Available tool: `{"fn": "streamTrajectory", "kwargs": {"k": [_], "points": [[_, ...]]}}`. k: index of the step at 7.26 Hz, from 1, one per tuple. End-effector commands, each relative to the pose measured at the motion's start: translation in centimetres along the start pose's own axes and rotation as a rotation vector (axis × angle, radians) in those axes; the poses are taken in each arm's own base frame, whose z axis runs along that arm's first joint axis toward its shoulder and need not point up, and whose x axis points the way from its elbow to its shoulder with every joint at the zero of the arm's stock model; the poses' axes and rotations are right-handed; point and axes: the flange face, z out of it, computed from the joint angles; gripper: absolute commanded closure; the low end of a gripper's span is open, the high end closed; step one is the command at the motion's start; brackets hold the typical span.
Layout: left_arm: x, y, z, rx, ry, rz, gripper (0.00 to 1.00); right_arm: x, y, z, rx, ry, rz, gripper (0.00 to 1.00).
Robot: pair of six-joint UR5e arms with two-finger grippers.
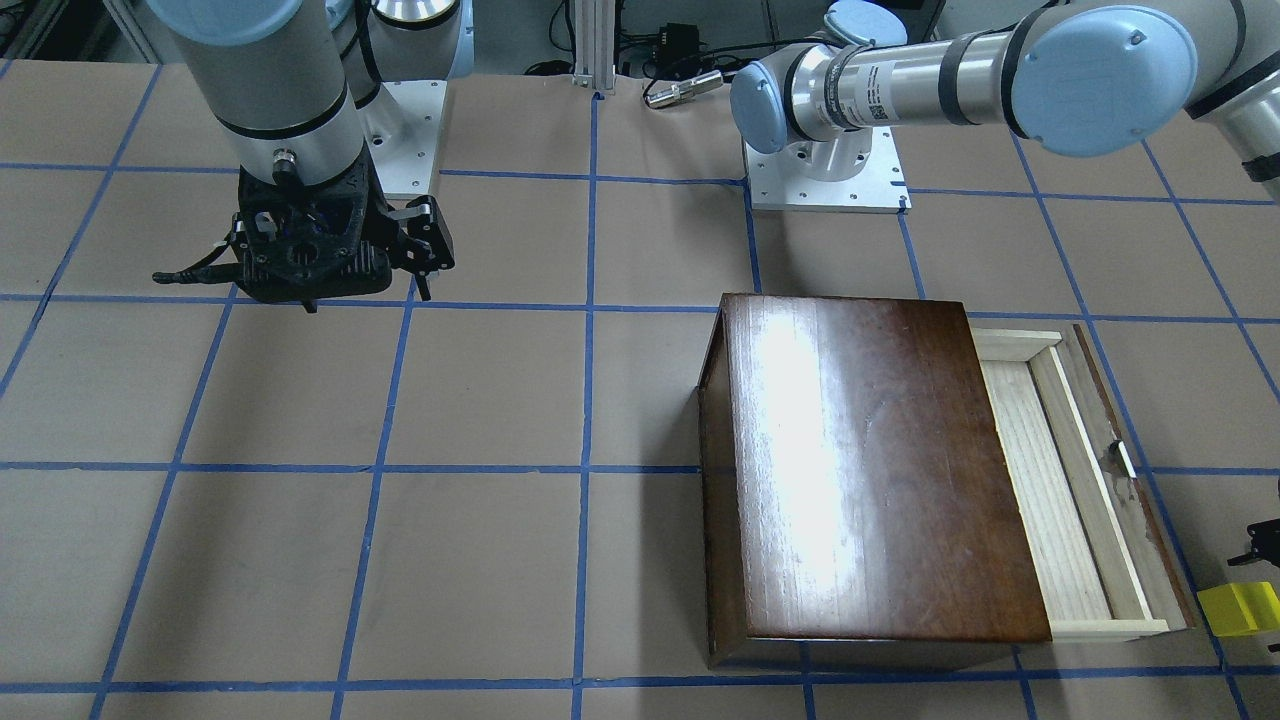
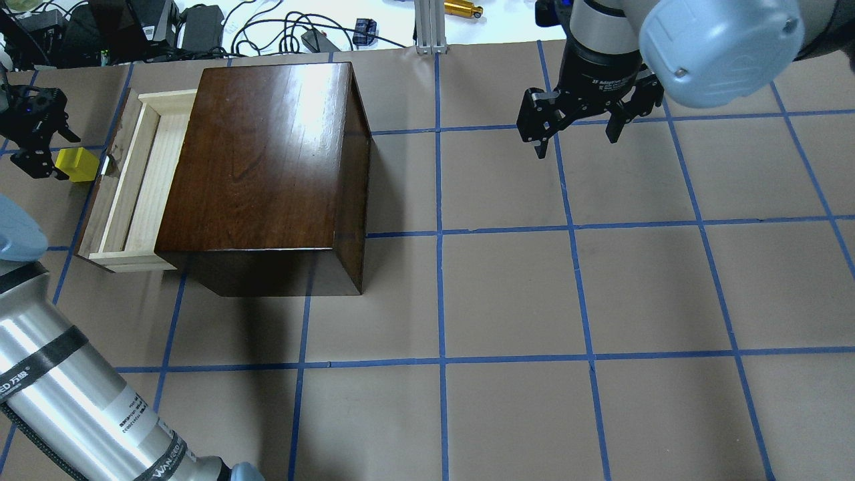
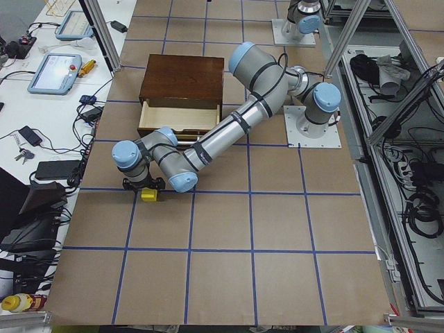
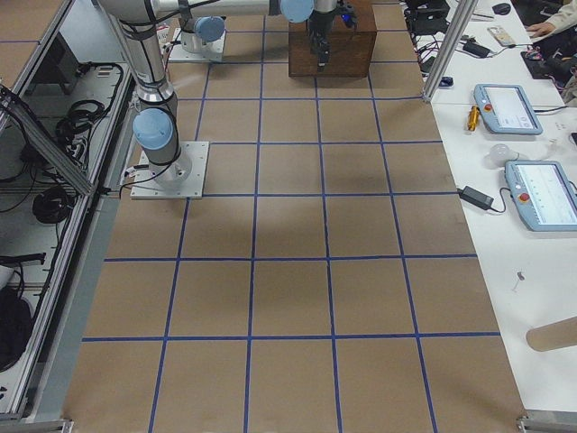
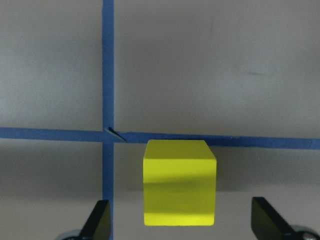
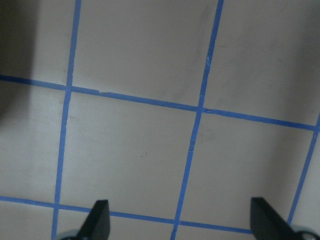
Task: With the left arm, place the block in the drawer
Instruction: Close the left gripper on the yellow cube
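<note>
1. Left wrist view: the left fingers (image 5: 101,220) are wide open and hold nothing. The block (image 5: 180,190) sits on the desk (image 5: 225,65) between the two tips, about centred, with a free gap on each side. Most of it lies ahead of the tips, just below a blue tape line (image 5: 250,141).
2. Overhead view: the left fingers (image 2: 32,164) are at the view's left edge and point toward the block (image 2: 77,164). The block is outside the drawer (image 2: 143,174), just beside its dark front panel; I cannot tell if they touch. The drawer is pulled out of the box (image 2: 267,153). The right fingers (image 2: 538,130) are spread open and empty, well apart from the box.
3. Front-facing view: the block (image 1: 1240,608) is at the right edge, near the drawer (image 1: 1045,480). Only a small black part of the left fingers shows here, so their opening cannot be told. The right fingers (image 1: 437,245) hang above the desk.
4. Exterior left view: the left arm (image 3: 222,128) passes over the drawer's corner, and its wrist is low over the block (image 3: 148,195), which is on the desk in front of the drawer.
5. Exterior right view: the box (image 4: 338,41) is at the far end; the fingers are too small to judge.
6. Right wrist view: the right fingers (image 6: 97,222) are wide apart, with only desk and tape lines between them.
</note>
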Motion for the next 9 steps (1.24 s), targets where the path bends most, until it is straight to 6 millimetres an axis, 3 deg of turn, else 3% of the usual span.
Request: {"fn": "streamTrajectory", "kwargs": {"k": [1, 3, 4, 5, 6, 7, 8, 9], "points": [[-0.11, 0.07, 1.51, 0.005, 0.003, 0.001, 0.00, 0.00, 0.00, 0.00, 0.000, 0.000, -0.002, 0.00], [-0.06, 0.02, 1.78, 0.008, 0.006, 0.001, 0.02, 0.00, 0.00, 0.00, 0.000, 0.000, -0.002, 0.00], [-0.05, 0.01, 1.80, 0.009, 0.007, 0.000, 0.09, 0.00, 0.00, 0.00, 0.000, 0.000, 0.000, 0.00], [-0.09, 0.04, 1.59, 0.007, 0.003, 0.003, 0.32, 0.00, 0.00, 0.00, 0.000, 0.000, -0.002, 0.00], [-0.11, 0.05, 1.69, 0.007, 0.003, 0.003, 0.46, 0.00, 0.00, 0.00, 0.000, 0.000, 0.000, 0.00], [-0.08, 0.03, 1.77, 0.008, 0.005, 0.004, 0.53, 0.00, 0.00, 0.00, 0.000, 0.000, 0.000, 0.00], [-0.15, -0.03, 1.82, 0.012, -0.006, 0.004, 0.65, -0.01, 0.00, 0.00, 0.000, -0.002, -0.002, 0.00], [-0.19, -0.11, 1.86, 0.018, -0.012, 0.007, 0.65, 0.00, 0.00, 0.00, 0.000, 0.000, -0.002, 0.00]]}}
